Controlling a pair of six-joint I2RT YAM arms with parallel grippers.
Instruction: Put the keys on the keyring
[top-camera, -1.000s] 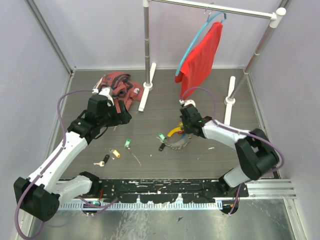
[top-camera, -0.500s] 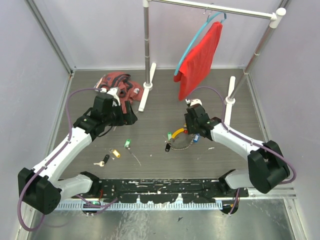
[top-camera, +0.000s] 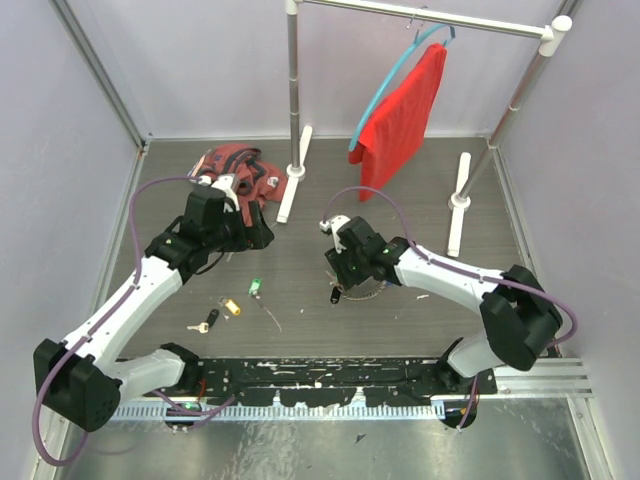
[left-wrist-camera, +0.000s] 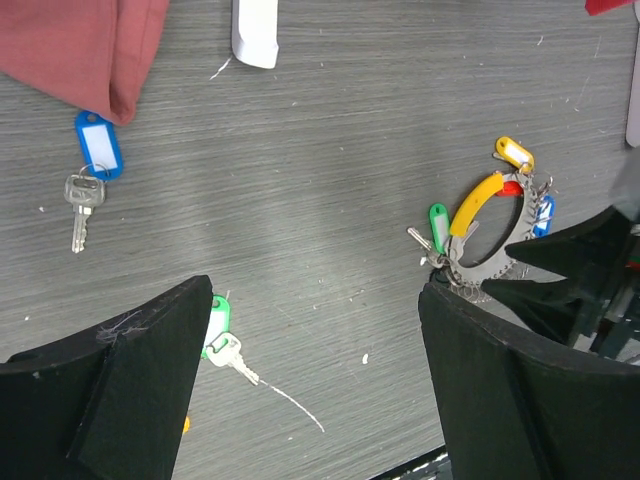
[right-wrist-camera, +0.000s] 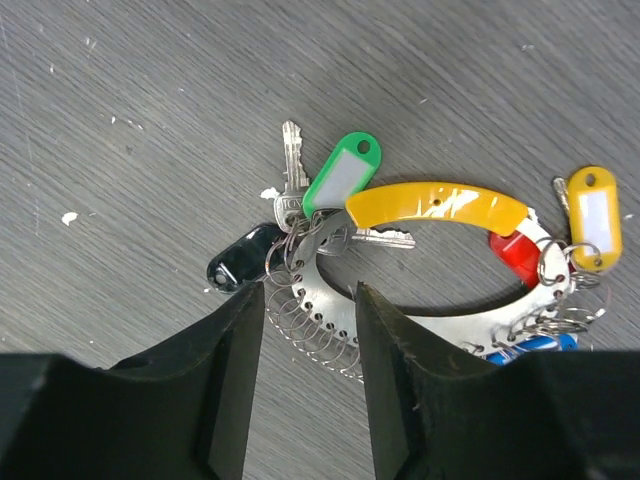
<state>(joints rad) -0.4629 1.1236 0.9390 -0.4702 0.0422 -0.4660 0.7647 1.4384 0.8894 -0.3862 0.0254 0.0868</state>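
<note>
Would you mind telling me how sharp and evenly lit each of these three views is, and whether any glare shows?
Top view: evenly lit, sharp, walls leaning from the wide lens. Left wrist view: table crisp with a pale sheen mid-frame, left fingers dark. Right wrist view: keyring sharp, small glints on its yellow band, right fingers featureless black.

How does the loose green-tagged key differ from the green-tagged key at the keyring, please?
The loose green-tagged key lies alone, apart from the keyring; the ring's green-tagged key sits against it, beside a black-tagged key. In the wrist views the loose key's tag is half hidden, the other's shows whole. Both pair a green tag with a silver blade.
</note>
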